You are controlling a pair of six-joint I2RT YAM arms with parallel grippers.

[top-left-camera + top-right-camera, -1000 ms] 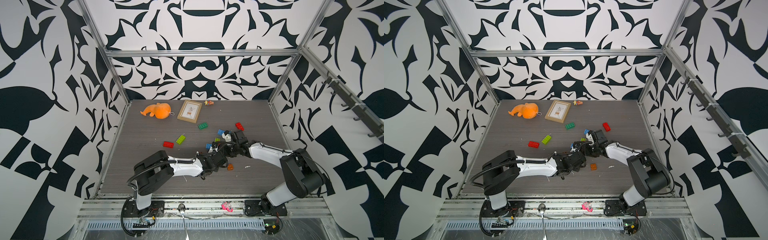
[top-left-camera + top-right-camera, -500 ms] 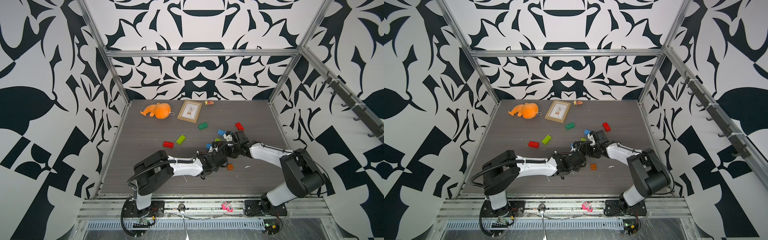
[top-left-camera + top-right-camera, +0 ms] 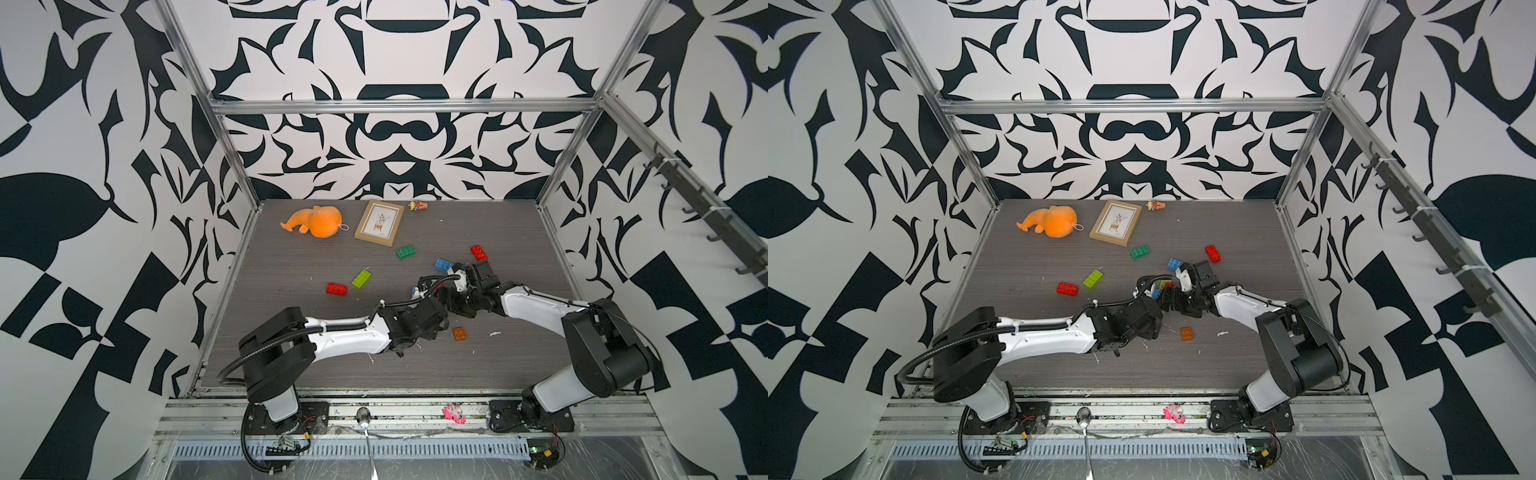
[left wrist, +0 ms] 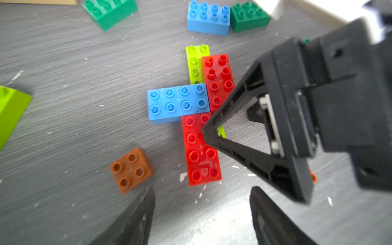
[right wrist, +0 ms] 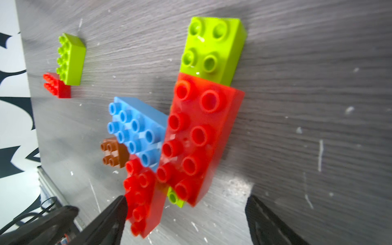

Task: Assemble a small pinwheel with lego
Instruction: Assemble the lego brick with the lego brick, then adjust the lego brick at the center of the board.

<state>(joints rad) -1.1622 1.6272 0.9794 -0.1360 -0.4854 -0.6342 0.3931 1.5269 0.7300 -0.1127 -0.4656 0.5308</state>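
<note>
left gripper point(image 4: 202, 189): spread wide, empty, right of centre in both top views. beside it, flat on grey wood-grain table point(image 4: 63, 67): joined chunky studded plastic lego bricks point(image 4: 178, 101), blue and two red over lime. right gripper point(image 5: 186, 199): spread, empty, close over same bricks.

I am counting four red bricks point(image 4: 200, 148), two blue bricks point(image 4: 178, 104), two lime bricks point(image 3: 362, 279), two dark green bricks point(image 3: 406, 251). I am seeing two orange-brown squares point(image 4: 131, 169).
</note>
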